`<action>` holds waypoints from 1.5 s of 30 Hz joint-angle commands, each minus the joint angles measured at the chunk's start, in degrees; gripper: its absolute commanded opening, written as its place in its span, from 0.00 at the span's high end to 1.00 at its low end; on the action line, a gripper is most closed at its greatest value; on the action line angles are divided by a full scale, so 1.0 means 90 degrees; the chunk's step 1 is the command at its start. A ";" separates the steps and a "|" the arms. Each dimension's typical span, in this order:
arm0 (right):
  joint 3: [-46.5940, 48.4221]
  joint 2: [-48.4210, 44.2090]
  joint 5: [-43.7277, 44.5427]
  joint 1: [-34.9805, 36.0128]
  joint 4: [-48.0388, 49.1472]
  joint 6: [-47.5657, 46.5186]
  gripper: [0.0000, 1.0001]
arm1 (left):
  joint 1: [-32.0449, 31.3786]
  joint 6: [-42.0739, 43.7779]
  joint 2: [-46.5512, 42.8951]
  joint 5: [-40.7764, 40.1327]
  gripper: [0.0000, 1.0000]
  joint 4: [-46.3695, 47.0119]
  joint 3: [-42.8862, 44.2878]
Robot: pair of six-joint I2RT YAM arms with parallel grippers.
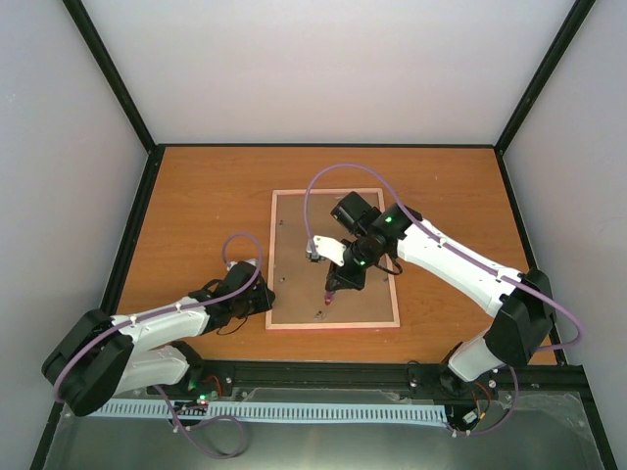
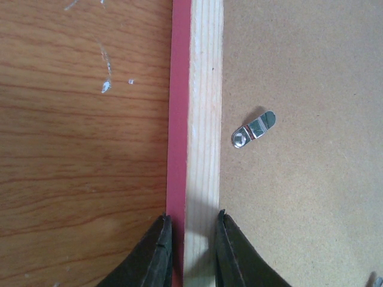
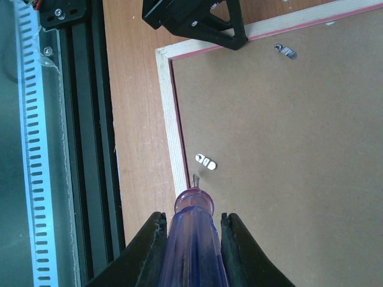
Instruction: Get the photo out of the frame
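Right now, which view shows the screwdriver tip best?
Right wrist: the screwdriver, clamped in the right gripper, points its tip near a metal tab on the frame. Top external shows it small; left wrist misses it.

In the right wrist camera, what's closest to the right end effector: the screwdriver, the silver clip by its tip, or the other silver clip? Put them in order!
1. The screwdriver, gripped in the right end effector, bottom centre.
2. The near silver clip, just past the tip, beside the frame edge.
3. The far silver clip, away at the top right.
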 commanded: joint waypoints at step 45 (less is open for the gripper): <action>-0.1456 -0.2227 0.0753 -0.2742 0.0441 -0.0527 0.97 | 0.0007 -0.0177 0.0047 -0.0111 0.99 -0.0089 -0.0225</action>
